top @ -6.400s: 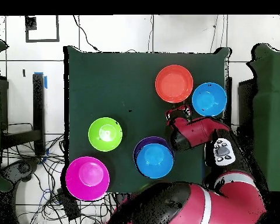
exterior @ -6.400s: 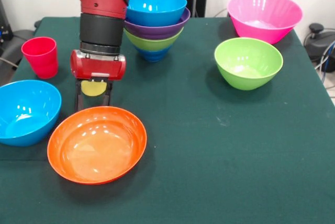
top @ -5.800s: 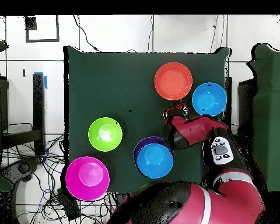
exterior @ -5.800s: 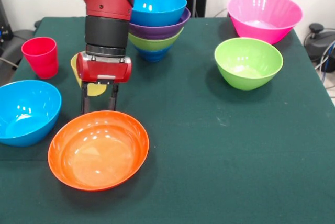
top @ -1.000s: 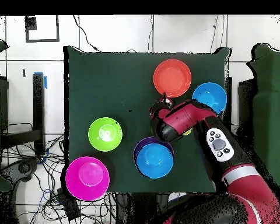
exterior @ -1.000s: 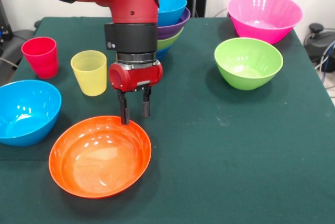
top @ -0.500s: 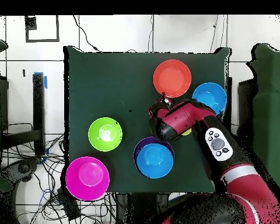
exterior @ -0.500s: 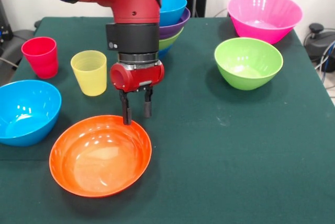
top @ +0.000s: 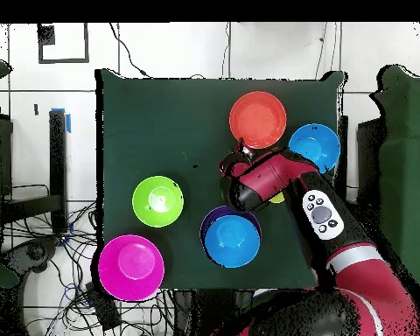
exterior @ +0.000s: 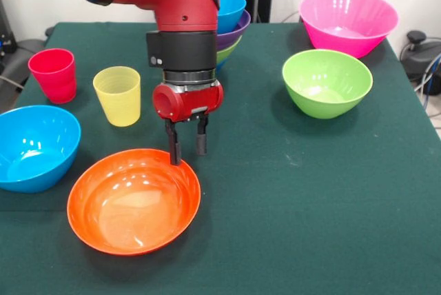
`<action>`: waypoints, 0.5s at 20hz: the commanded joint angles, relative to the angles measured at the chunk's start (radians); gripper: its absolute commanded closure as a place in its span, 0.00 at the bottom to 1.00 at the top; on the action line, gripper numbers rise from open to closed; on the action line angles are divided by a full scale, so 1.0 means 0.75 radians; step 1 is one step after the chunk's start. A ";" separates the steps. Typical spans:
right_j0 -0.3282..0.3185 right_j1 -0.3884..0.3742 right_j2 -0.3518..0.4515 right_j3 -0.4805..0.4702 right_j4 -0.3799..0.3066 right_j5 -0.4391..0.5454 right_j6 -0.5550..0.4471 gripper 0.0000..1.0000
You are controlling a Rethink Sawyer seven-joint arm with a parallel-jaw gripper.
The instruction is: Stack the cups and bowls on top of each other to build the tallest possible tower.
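The orange bowl [exterior: 134,202] sits upright at the near left of the table; in the overhead view [top: 258,119] it is near the top. My gripper [exterior: 187,151] is open at the bowl's far right rim, one finger just inside the rim and the other outside. It also shows in the overhead view [top: 228,164]. The tower [exterior: 231,14] stands behind my arm, with light blue on top and purple and lime green below it; it shows in the overhead view [top: 230,238]. The yellow cup [exterior: 118,95] and the red cup [exterior: 53,74] stand upright at the left.
A loose light blue bowl [exterior: 34,147] sits left of the orange bowl. A lime green bowl [exterior: 326,83] and the big pink bowl [exterior: 348,22] stand at the right. The green cloth [exterior: 310,212] is bare at the near right.
My gripper has turned and moved right from the orange bowl's far rim to its far right rim. In the last second it crept right and the bowl shifted slightly right.
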 commanded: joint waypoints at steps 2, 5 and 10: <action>0.093 0.045 -0.062 -0.036 -0.174 0.068 -0.226 0.00; 0.087 0.043 -0.063 -0.044 -0.166 0.074 -0.215 0.00; 0.094 0.051 -0.072 -0.071 -0.140 0.100 -0.182 0.00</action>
